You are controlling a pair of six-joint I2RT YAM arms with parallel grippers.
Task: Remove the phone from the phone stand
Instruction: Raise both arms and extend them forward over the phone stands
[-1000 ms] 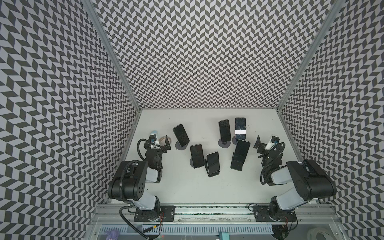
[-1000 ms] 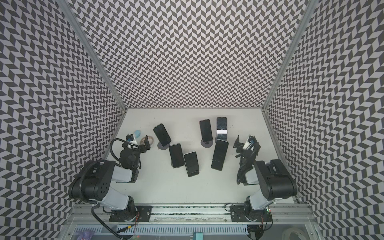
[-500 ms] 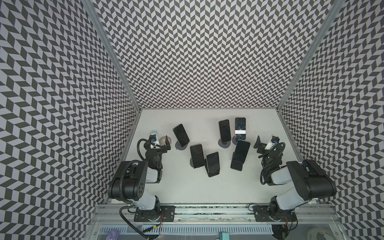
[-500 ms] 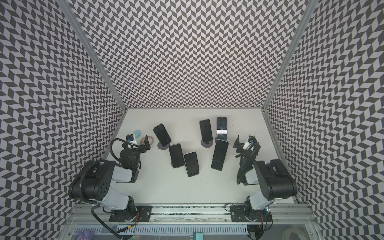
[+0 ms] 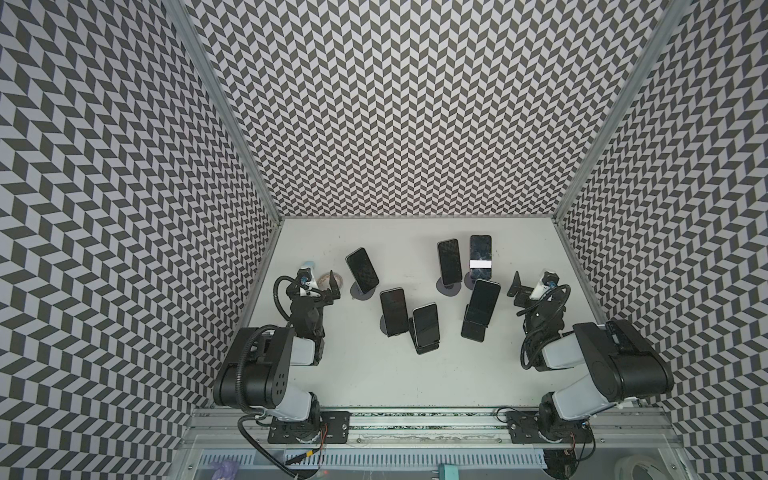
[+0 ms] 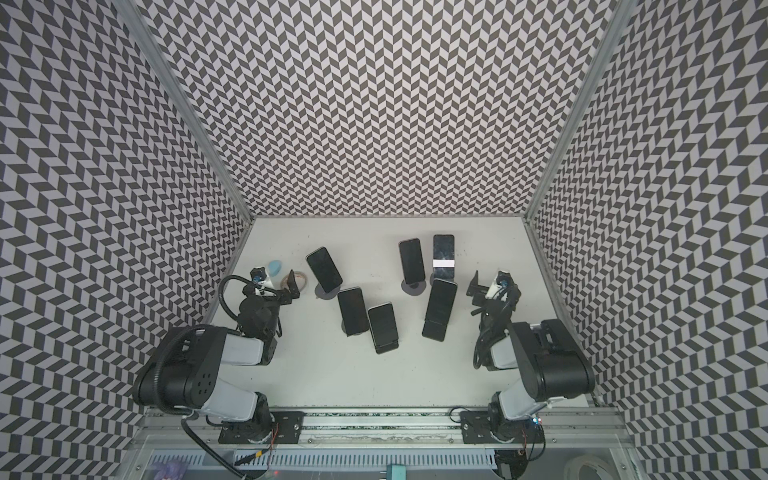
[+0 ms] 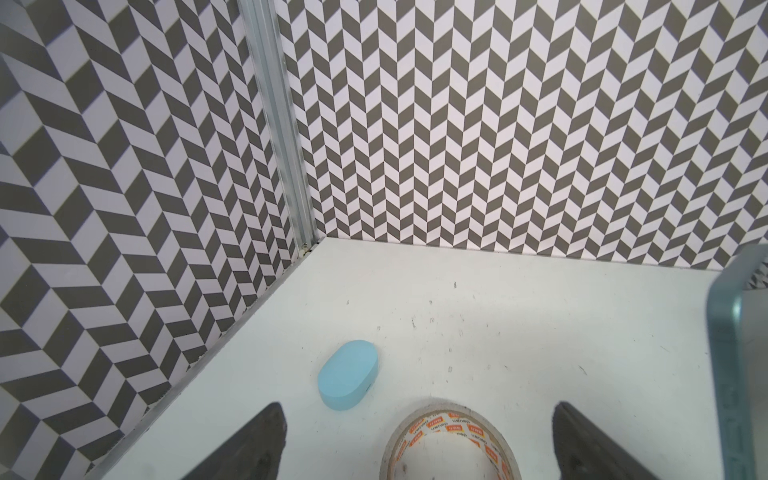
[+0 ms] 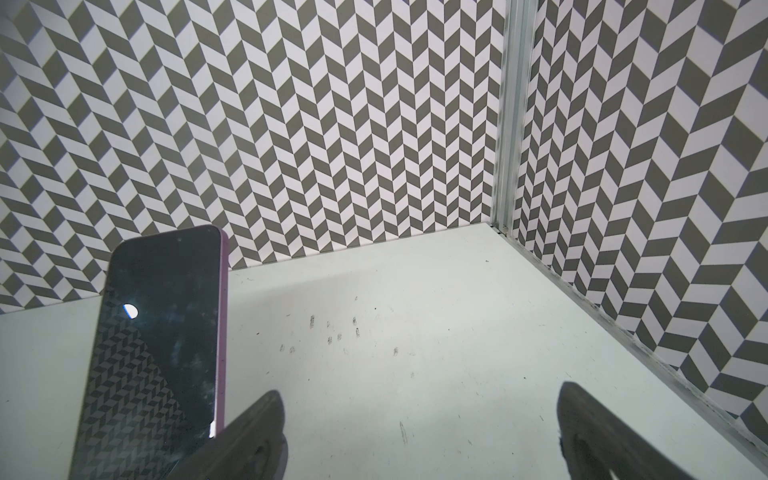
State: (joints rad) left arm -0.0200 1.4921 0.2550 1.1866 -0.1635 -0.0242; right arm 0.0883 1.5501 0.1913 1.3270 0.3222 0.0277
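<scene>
Left gripper [image 7: 417,415] is hanging with its jaws spread wide, holding nothing. A tape roll [image 7: 453,417] is lying just ahead of it and a pale blue case [image 7: 348,369] is sitting beside that. Right gripper [image 8: 419,395] is gaping as well, empty, with a purple-edged phone [image 8: 162,332] standing near one finger. Out on the table [image 5: 395,374], every stand is carrying a phone. The tilted phone [image 5: 482,302] is leaning in its black stand [image 5: 473,330] nearest the right gripper. Five more phones are sitting propped, dark-screened, across the middle [image 5: 362,270] [image 5: 449,261] [image 5: 480,257] [image 5: 393,311] [image 5: 426,325].
</scene>
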